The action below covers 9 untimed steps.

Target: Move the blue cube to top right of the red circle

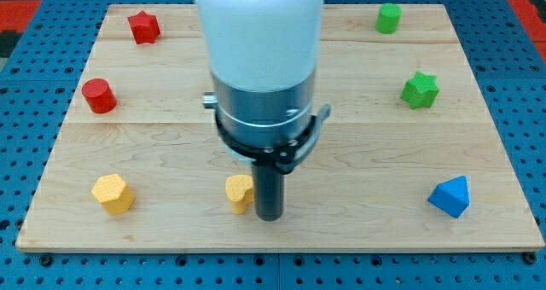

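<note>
A pale wooden board point(358, 153) lies on a blue pegboard bench point(520, 85) dotted with holes, and the arm comes down over the middle of it. The arm's white and grey body point(263, 68) fills the centre of the view and hides a stretch of the board behind it. Below a black clamp ring the straight dark rod points down, and my tip point(269, 217) sits on the wood near the view's bottom, a little left of centre. It is a bare rod with nothing to open or close, and it holds nothing.

Just at nine o'clock from the tip, touching it or very nearly so, is a small yellow block point(240, 193), partly hidden by the rod, so its shape is hard to make out. Farther out at nine o'clock, well apart, sits a second yellow block point(113, 194) with angled faces. At about ten o'clock, near the board's left edge, stands the red cylinder point(99, 95), the round red piece. Beyond it, toward eleven o'clock in the top left corner, is a red star point(144, 26).

At three o'clock, far off near the right edge, rests the blue block point(450, 196); it looks wedge-like or pyramid-like from here and is the only blue piece showing. It lies well apart from the red cylinder, across the whole board. At about two o'clock is a green star point(420, 89), and at one o'clock, near the top edge, a green cylinder point(388, 18).
</note>
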Motion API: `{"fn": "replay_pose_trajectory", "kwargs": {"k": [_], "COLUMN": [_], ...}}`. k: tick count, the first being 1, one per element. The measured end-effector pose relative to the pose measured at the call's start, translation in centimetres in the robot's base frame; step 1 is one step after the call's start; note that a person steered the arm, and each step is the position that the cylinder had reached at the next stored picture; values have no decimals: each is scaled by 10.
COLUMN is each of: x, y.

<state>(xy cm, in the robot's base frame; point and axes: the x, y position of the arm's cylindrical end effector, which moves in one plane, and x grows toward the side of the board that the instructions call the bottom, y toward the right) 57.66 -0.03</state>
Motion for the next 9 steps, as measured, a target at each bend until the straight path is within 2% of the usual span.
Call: {"fn": "replay_pose_trajectory", "kwargs": {"k": [2,5,9], "x": [-17,-145,-153], "y": [16,10,-1]}}
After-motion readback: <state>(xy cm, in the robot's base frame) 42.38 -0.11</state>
